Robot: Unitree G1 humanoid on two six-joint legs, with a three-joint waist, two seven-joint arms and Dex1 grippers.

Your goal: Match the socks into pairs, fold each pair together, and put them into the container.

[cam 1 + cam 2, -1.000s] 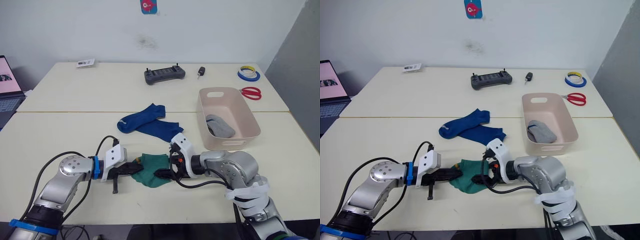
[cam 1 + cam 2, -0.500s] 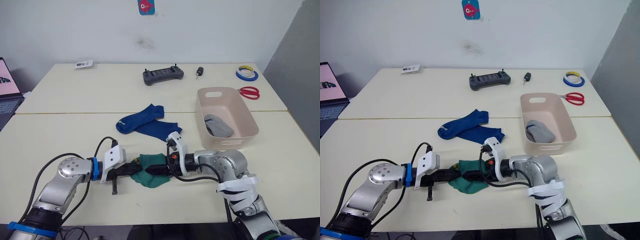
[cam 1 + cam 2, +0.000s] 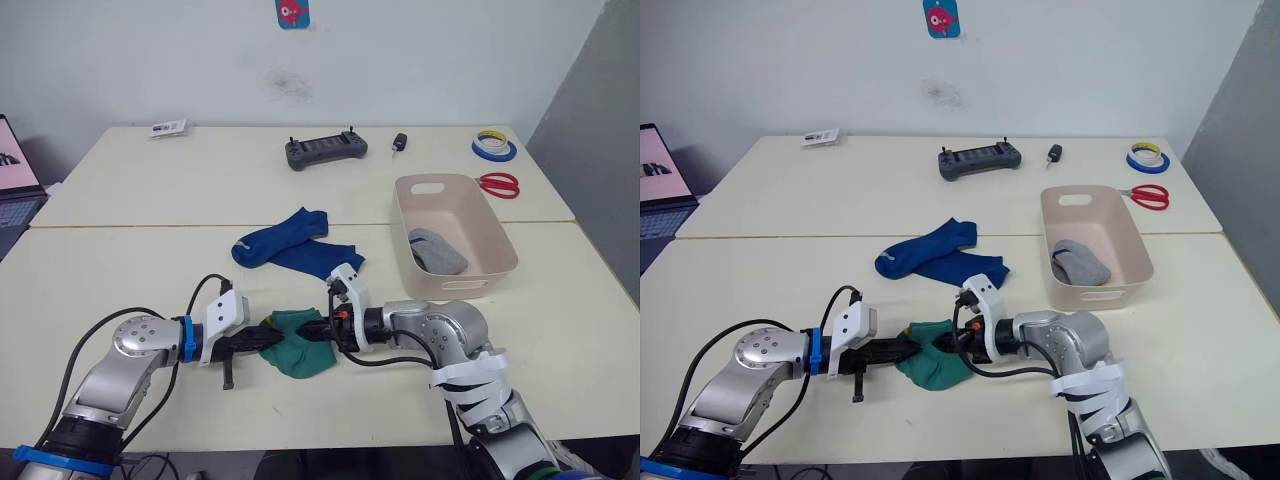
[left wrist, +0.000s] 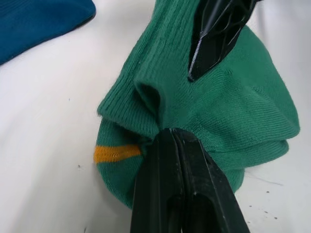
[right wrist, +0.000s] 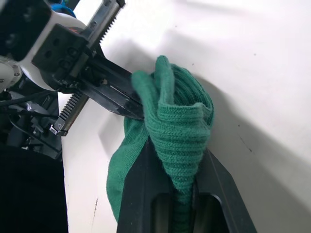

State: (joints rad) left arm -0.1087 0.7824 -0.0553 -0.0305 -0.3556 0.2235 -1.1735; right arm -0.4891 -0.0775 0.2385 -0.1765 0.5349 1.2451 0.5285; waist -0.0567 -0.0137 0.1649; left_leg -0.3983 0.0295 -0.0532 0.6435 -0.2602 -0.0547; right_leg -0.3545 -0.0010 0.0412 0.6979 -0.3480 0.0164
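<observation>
1. We see the green socks (image 3: 297, 340) bunched on the near table (image 3: 120, 280), caught between both grippers.
2. Our left gripper (image 3: 262, 339) reaches in from the 9 o'clock side; its fingers are pinched together on the green fabric at the cuff edge, beside a yellow mark (image 4: 116, 153).
3. Our right gripper (image 3: 312, 334) comes from the 3 o'clock side, its fingers clamped on a raised fold of the same green bundle.
4. The two grippers nearly meet over the bundle.
5. The blue socks (image 3: 292, 247) lie overlapped on the table at 12 o'clock from the bundle, apart from it.
6. The container (image 3: 470, 210) stands toward 2 o'clock, with a grey sock bundle (image 3: 437, 251) inside.
</observation>
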